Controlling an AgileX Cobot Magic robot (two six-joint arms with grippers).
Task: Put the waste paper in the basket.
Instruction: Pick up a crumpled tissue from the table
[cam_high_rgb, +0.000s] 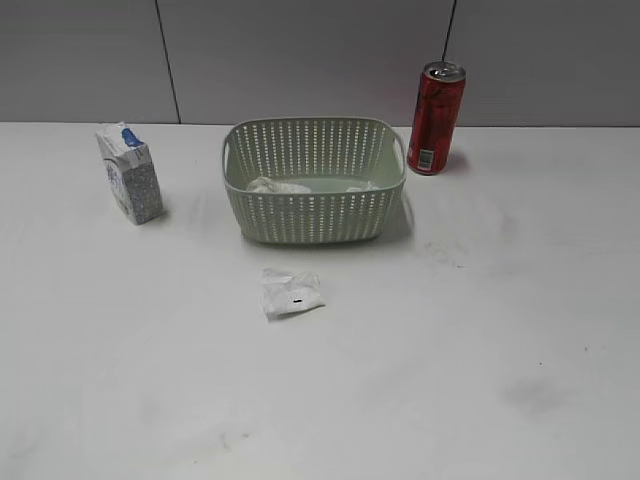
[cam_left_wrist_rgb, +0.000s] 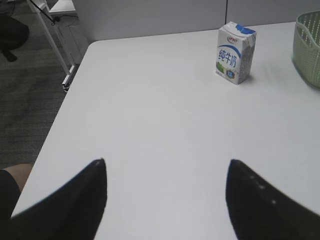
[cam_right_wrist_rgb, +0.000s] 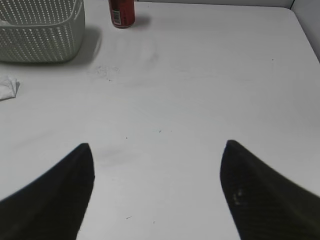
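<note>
The pale green slotted basket (cam_high_rgb: 315, 180) stands at the back middle of the white table. Two white paper scraps lie inside it, one at the left (cam_high_rgb: 277, 186) and one at the right (cam_high_rgb: 360, 187). A small squarish paper wad with a black mark (cam_high_rgb: 291, 293) lies on the table in front of the basket; its edge shows in the right wrist view (cam_right_wrist_rgb: 8, 88). The basket also shows in the right wrist view (cam_right_wrist_rgb: 40, 35) and the left wrist view (cam_left_wrist_rgb: 308, 45). My left gripper (cam_left_wrist_rgb: 166, 162) and right gripper (cam_right_wrist_rgb: 157, 145) are open, empty, over bare table, and outside the exterior view.
A white-and-blue milk carton (cam_high_rgb: 129, 173) stands left of the basket, also in the left wrist view (cam_left_wrist_rgb: 235, 52). A tall red can (cam_high_rgb: 436, 118) stands at the back right, also in the right wrist view (cam_right_wrist_rgb: 122, 12). The table's left edge (cam_left_wrist_rgb: 60, 120) drops to floor.
</note>
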